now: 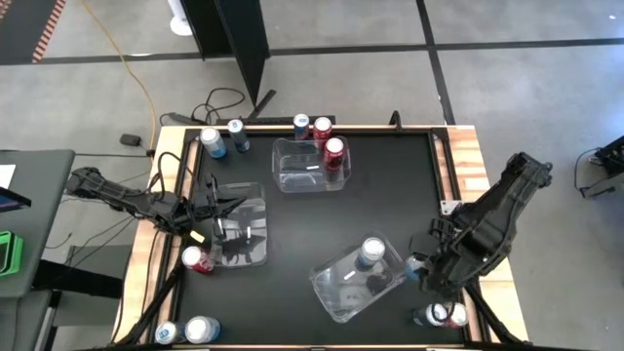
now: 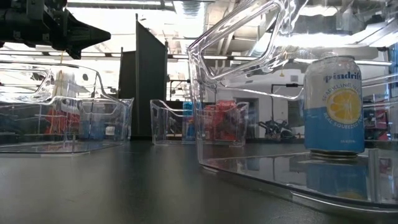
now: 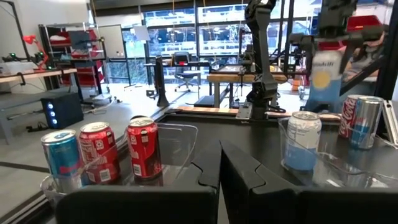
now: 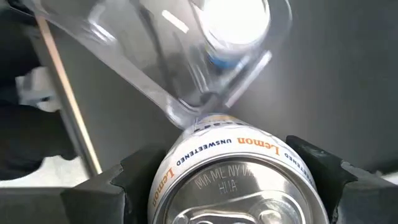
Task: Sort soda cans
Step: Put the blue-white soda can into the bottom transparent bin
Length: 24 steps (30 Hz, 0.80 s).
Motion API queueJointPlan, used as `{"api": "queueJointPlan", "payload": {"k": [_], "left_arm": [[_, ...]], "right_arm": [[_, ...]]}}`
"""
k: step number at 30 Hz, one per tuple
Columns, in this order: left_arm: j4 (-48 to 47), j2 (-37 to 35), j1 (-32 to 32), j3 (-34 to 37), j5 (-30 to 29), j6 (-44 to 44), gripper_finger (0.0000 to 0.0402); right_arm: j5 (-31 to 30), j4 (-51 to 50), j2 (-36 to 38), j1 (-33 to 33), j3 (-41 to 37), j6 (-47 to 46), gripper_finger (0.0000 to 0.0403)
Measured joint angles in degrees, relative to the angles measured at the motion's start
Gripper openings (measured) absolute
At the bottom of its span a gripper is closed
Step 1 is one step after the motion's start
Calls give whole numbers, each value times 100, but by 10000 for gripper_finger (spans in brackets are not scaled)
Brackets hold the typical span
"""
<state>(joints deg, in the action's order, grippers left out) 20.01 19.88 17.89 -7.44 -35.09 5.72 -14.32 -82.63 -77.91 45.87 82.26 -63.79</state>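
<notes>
Black tabletop [image 1: 390,195] amid grey concrete floor [image 1: 526,88]; right gripper [image 4: 227,180] jaws around a lemon can [image 4: 233,180], left gripper [image 1: 216,208] jaws shut.

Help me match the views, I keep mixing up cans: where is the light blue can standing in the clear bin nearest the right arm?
High view: the light blue can is lower right of centre, inside the clear bin.
Low view: far right, close up.
Left wrist view: right of centre, in the bin.
Right wrist view: top, blurred through the bin wall, beyond the held lemon can.
Shared landmark: that bin.
</notes>
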Motion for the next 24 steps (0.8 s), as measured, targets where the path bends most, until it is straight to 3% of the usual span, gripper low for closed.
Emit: {"api": "queueJointPlan", "payload": {"k": [10,24], "left_arm": [[-15,0,1,0,0,44,0],[-15,-2,2,0,0,16,0]], "right_arm": [[-86,1319,-249,-643,159,1567,297],[113,1315,-1624,-705,155,1819,297]]}}
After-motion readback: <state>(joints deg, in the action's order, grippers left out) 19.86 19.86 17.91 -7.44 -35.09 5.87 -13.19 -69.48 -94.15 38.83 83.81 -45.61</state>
